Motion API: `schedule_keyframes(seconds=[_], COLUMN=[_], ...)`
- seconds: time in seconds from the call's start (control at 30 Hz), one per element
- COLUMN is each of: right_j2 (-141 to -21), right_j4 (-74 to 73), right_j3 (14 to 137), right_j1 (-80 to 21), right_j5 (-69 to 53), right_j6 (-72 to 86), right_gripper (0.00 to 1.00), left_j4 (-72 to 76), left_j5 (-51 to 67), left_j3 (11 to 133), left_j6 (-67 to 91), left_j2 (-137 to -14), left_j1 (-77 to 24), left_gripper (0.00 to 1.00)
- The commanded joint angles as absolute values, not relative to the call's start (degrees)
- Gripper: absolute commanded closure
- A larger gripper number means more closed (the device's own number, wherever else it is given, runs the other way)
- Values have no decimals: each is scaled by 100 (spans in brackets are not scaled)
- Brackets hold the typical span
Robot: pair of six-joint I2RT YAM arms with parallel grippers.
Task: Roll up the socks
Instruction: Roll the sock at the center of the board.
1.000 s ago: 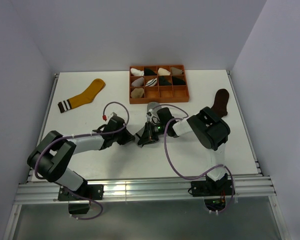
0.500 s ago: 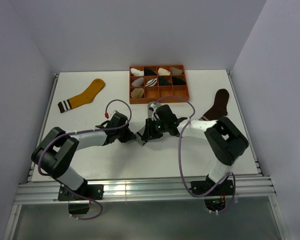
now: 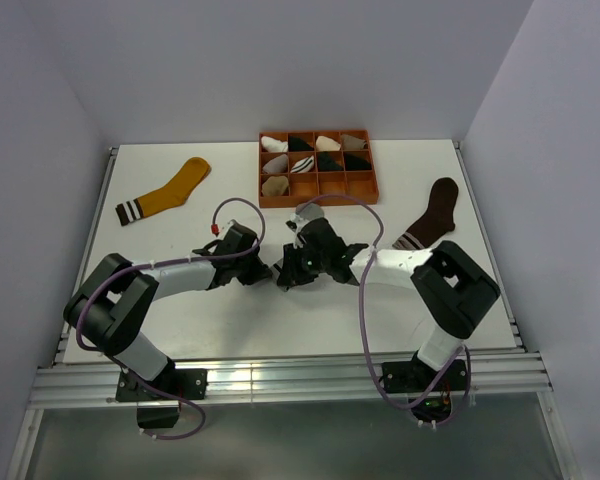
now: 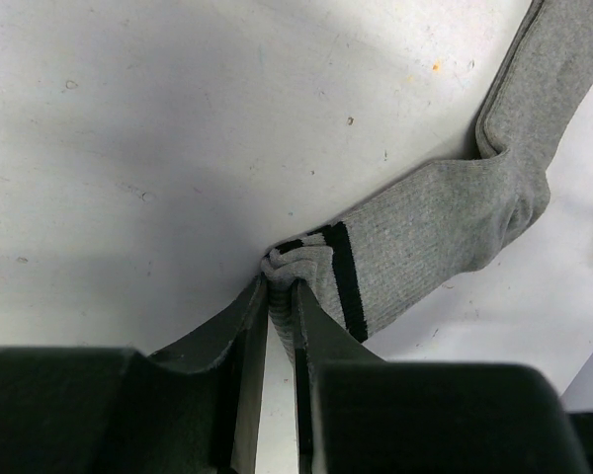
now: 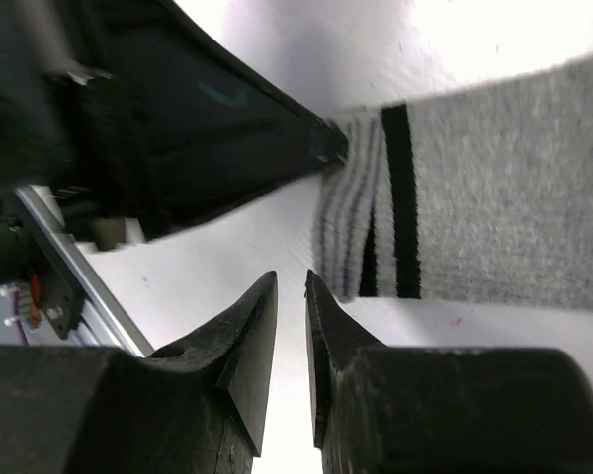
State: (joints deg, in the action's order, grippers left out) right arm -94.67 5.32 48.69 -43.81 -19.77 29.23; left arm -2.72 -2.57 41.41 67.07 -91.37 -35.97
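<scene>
Presently the cuff [image 4: 326,262] of the grey sock [image 4: 435,222] is being clamped by the left pincer [image 4: 280,286]; the right pincer [image 5: 291,281], parted and empty, is likely being needed there for rolling.

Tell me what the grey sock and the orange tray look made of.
Grey sock: knit fabric, matte; ribbed texture, soft folds, black cuff stripes. Orange tray: probably rigid plastic, matte; thin straight divider walls, uniform colour, though too small to be sure.
</scene>
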Motion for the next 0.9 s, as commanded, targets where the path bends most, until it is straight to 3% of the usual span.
schedule_keyframes(seconds=[0.0, 0.4, 0.73, 0.87], right_j2=[-9606, -9352, -8710, -8824], right_j4=[984, 572, 703, 852], right_j3=[4711, 4605, 4351, 4350], right_j1=[-4403, -4517, -5966, -6266], right_j5=[-2110, -1048, 1333, 1556], right_j6=[2954, 2470, 1468, 1187], right_gripper=[75, 77, 74, 75], left_j4=[-1274, -1301, -1468, -1477], left_j5=[-730, -694, -721, -703], left_j3=[3973, 4052, 4228, 4245], left_j6=[6434, 6425, 6372, 6372], left_j2=[-9431, -9413, -9343, -9316], left_j1=[-3612, -3639, -3656, -3665], left_gripper=[82, 82, 82, 82])
